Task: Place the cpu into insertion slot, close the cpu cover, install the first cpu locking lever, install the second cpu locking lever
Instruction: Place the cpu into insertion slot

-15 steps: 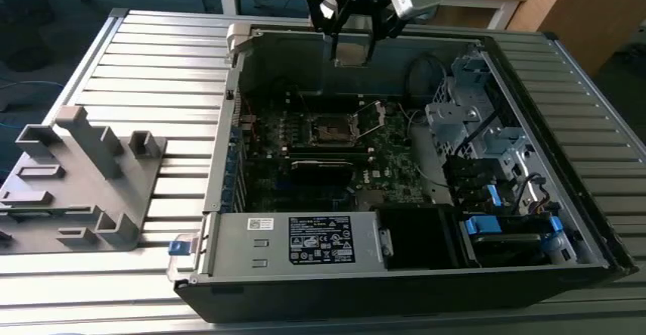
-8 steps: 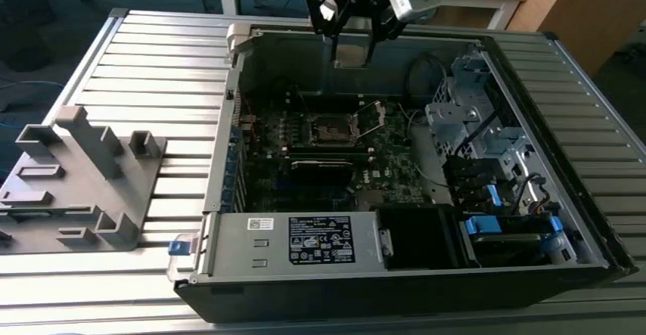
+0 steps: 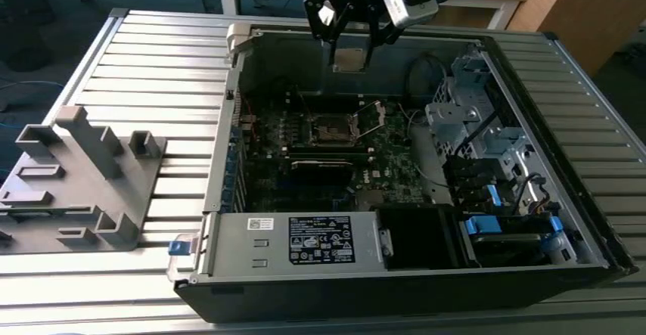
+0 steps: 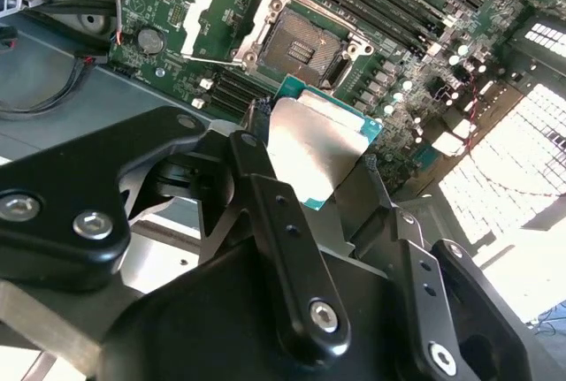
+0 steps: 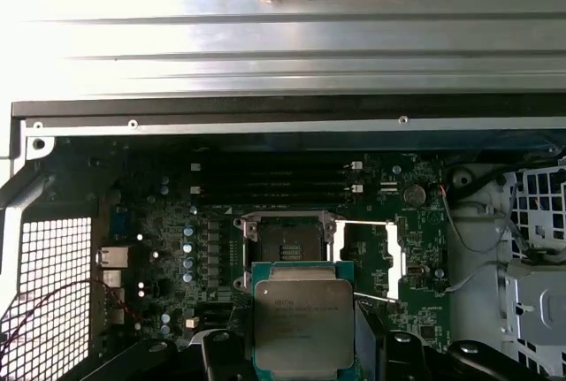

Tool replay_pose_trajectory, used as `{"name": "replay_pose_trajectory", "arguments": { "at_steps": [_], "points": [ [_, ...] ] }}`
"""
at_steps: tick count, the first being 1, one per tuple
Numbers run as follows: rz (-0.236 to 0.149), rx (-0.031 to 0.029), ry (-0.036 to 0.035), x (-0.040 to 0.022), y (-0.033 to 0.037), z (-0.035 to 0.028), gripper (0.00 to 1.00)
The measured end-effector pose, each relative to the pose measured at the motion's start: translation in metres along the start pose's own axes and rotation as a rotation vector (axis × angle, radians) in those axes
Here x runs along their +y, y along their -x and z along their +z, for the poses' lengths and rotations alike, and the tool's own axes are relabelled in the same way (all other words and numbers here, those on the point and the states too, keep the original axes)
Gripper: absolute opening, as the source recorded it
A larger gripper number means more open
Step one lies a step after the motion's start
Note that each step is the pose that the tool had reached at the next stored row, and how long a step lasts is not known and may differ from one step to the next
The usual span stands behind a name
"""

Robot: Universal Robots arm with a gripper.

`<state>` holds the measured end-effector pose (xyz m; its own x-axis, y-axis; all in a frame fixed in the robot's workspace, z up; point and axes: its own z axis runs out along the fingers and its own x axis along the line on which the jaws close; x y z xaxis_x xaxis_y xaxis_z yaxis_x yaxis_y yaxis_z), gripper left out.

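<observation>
My gripper (image 3: 352, 57) hangs above the far wall of the open computer case (image 3: 217, 199) and is shut on the cpu (image 3: 350, 60), a small silver-faced square chip with a green edge. In both wrist views the cpu (image 4: 318, 142) (image 5: 302, 323) sits between the black fingers (image 4: 265, 186). The insertion slot (image 3: 331, 129) (image 4: 305, 45) (image 5: 285, 240) lies uncovered on the green motherboard, below the chip and apart from it. The cpu cover (image 3: 371, 116) (image 4: 212, 19) (image 5: 371, 262) stands flipped open beside the slot.
A labelled silver power-supply box (image 3: 302, 240) fills the case's near side. Drive bays with blue tabs (image 3: 504, 225) and cables line the exterior view's right. Memory slots (image 5: 274, 182) run beside the socket. A grey fixture (image 3: 81, 176) sits on the slatted table (image 3: 151, 63).
</observation>
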<state>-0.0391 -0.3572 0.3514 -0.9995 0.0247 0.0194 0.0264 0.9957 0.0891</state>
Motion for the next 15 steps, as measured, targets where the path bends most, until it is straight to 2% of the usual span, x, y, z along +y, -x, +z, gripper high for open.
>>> {"name": "replay_pose_trajectory", "arguments": {
  "at_steps": [15],
  "points": [
    [0.0, 0.0, 0.0, -0.0002, -0.0004, 0.0017, 0.54]
  ]
}}
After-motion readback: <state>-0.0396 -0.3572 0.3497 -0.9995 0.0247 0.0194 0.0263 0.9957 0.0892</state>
